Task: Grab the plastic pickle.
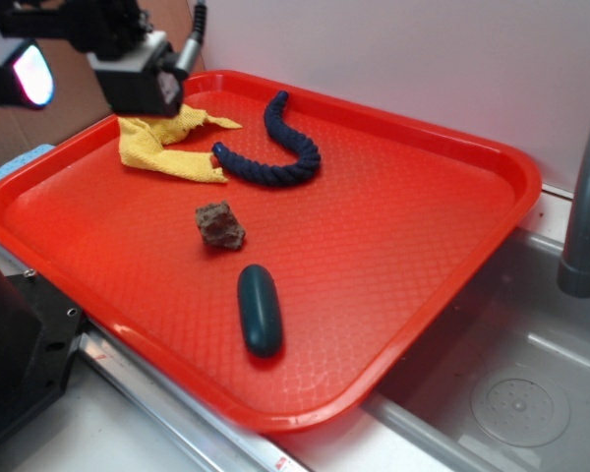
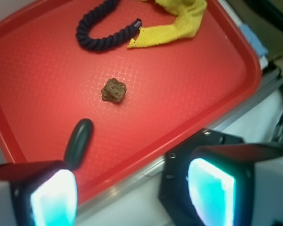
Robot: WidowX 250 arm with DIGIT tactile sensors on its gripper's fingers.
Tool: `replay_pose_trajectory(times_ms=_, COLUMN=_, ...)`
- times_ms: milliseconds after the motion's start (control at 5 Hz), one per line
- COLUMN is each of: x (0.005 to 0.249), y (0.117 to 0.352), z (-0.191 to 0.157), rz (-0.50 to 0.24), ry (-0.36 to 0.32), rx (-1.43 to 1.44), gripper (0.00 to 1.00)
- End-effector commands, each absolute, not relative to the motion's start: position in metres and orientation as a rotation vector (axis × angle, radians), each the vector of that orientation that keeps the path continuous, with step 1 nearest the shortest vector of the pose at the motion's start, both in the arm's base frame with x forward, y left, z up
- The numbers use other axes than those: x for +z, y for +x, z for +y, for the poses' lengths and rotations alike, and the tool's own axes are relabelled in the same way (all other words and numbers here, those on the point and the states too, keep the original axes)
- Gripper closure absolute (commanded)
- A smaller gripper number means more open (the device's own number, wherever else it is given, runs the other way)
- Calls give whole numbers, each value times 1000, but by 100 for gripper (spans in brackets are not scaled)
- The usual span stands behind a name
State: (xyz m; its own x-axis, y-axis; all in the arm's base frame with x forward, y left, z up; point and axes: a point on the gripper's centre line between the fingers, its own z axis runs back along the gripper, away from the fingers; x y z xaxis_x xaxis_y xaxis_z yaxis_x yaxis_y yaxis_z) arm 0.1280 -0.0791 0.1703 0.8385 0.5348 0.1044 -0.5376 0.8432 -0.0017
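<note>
The smooth dark teal plastic pickle (image 1: 260, 309) lies loose near the red plastic tray's (image 1: 492, 211) front edge, a little in front of the rough brown lump (image 1: 220, 224). My gripper (image 2: 127, 197) is wide open, empty, well away. Its rounded skin could squirt from my pads; the wrist view hides its near end.

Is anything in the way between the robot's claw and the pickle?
Nothing visible blocks it. The plastic pickle lies alone on the red tray, near its front edge. The brown lump sits a little farther back, apart from it. The gripper is open, above the tray's edge.
</note>
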Motion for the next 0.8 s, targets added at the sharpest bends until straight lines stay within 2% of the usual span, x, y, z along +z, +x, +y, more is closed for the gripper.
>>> replay_pose_trajectory(times_ms=0, x=120, y=157, z=-92, rz=-77, ry=-22, rx=682, gripper=0)
replay_pose_trajectory(times_ms=200, x=93, y=166, z=-97, rz=-85, ry=-12, rx=705, gripper=0)
replay_pose_trajectory(times_ms=600, x=46, y=165, z=-123, rz=-99, ry=-2, rx=633, gripper=0)
